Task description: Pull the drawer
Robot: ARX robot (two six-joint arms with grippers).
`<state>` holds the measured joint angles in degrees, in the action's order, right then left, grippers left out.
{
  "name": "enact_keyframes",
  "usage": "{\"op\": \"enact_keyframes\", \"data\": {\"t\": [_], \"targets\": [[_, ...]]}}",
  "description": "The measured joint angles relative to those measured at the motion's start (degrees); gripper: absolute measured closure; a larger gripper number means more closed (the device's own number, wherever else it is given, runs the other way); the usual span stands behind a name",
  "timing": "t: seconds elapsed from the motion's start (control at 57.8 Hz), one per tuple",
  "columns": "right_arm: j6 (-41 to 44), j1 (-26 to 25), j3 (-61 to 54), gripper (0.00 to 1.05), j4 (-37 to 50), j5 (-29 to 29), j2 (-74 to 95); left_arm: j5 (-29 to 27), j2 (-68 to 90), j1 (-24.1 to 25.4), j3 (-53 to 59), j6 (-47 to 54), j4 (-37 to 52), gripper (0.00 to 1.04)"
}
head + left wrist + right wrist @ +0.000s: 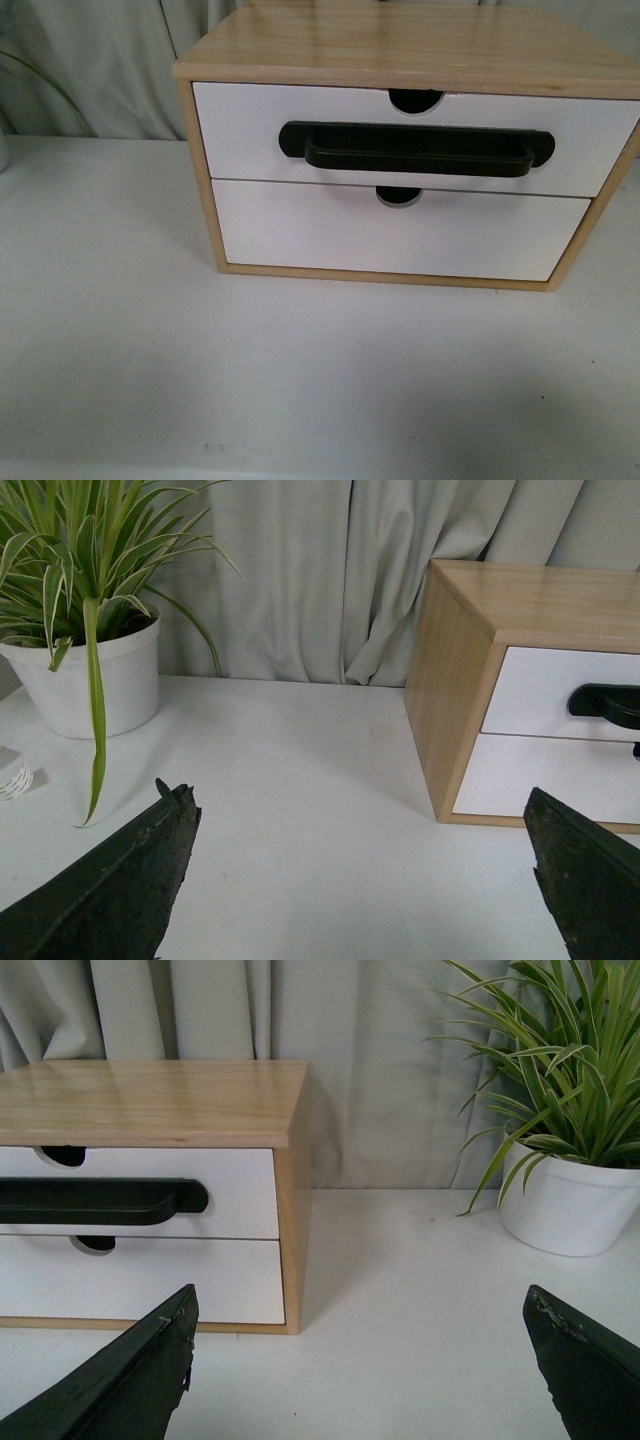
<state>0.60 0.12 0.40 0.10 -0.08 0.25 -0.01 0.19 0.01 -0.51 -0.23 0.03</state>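
Both jaws spread wide and empty, the left gripper (355,800) and right gripper (360,1295) hang well short of the closed drawer (240,125) ahead between them; its rigid black bar handle (415,150) looks the firm grip for a light, straight pull

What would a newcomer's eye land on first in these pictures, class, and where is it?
The long black bar handle on the upper drawer of the light wood cabinet, on the white table, catches the eye first. A green potted plant stands to the cabinet's left, a second plant to its right.
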Motion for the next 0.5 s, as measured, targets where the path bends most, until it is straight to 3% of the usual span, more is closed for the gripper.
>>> {"op": "enact_keyframes", "data": {"t": [0.502], "targets": [[0.0, 0.0, 0.0, 0.09, 0.0, 0.0, 0.0, 0.02, 0.02, -0.02, 0.0, 0.0, 0.0, 0.06]]}}
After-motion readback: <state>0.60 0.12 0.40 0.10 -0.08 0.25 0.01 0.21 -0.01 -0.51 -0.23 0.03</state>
